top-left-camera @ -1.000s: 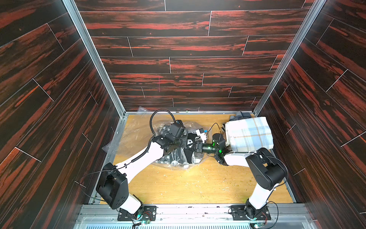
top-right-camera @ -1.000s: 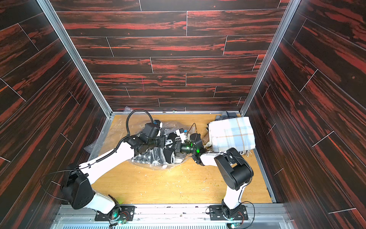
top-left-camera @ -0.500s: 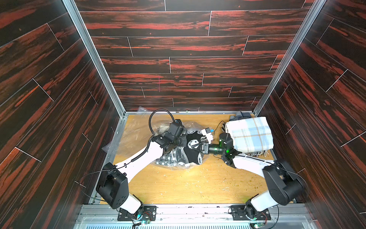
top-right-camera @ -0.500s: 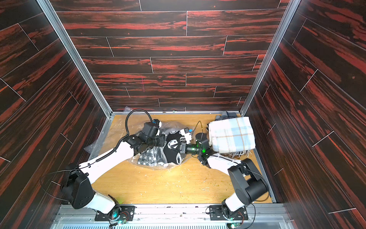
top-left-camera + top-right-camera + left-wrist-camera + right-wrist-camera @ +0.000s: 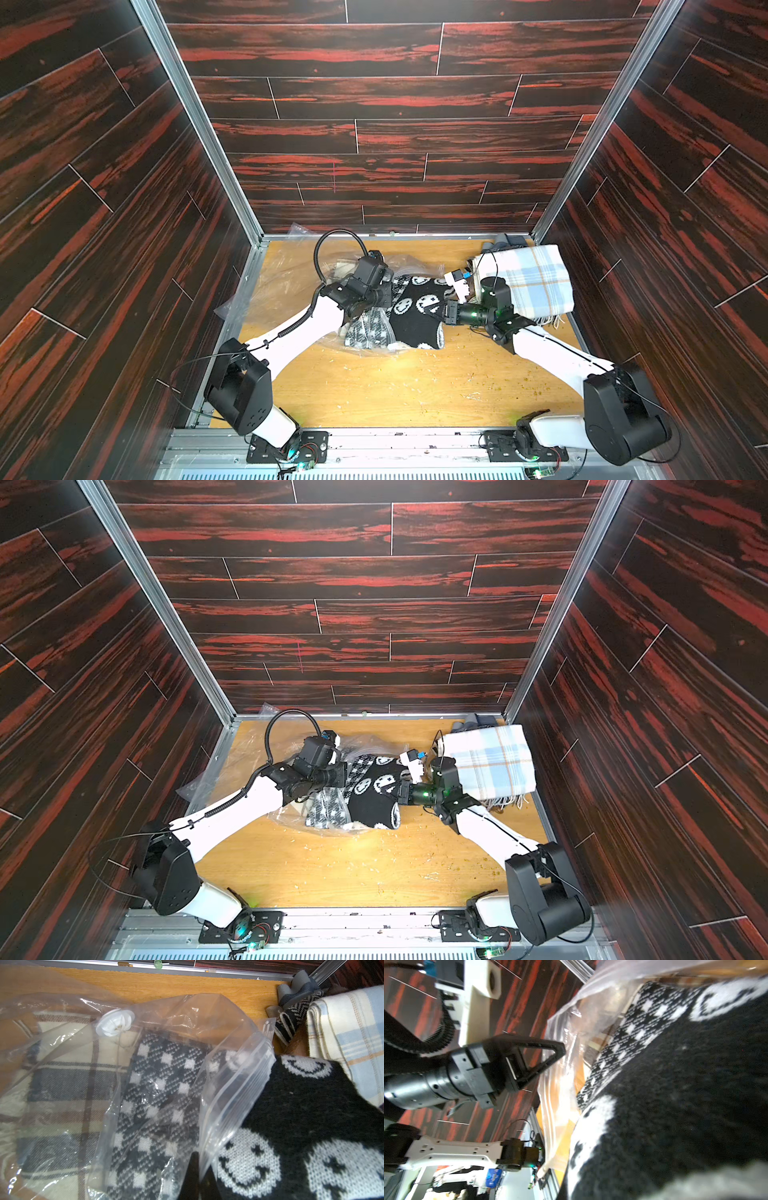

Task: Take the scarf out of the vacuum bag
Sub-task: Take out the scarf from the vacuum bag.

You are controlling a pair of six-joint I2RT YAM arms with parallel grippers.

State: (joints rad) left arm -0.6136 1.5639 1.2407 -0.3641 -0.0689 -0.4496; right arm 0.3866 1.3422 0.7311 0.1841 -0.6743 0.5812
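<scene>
Vacuum bag point(image 5: 286, 278) lay crumpled over the left-centre of the desk point(image 5: 395, 386). Its white valve point(image 5: 115, 1022) showed in the upper left of the left wrist view, above a beige plaid cloth point(image 5: 62, 1084) and a checked cloth point(image 5: 158, 1088) inside the plastic. Just right of these, the left gripper point(image 5: 559, 1052) was closed, pinching the zip edge point(image 5: 234, 1093) at the bag's mouth.

At frame centre lay the scarf point(image 5: 415, 307), black with white smiley faces. Most of it was past the zip edge, though its left end appeared to be still under the plastic. The right gripper point(image 5: 444, 312) was clamped tight on its right edge.

Compared with a second before, the right arm had stretched low toward the lower right. More of the smiley pattern lay bare outside the mouth. The pull seemed well along but not finished.

At far right sat a folded blue-checked blanket point(image 5: 532, 278).
</scene>
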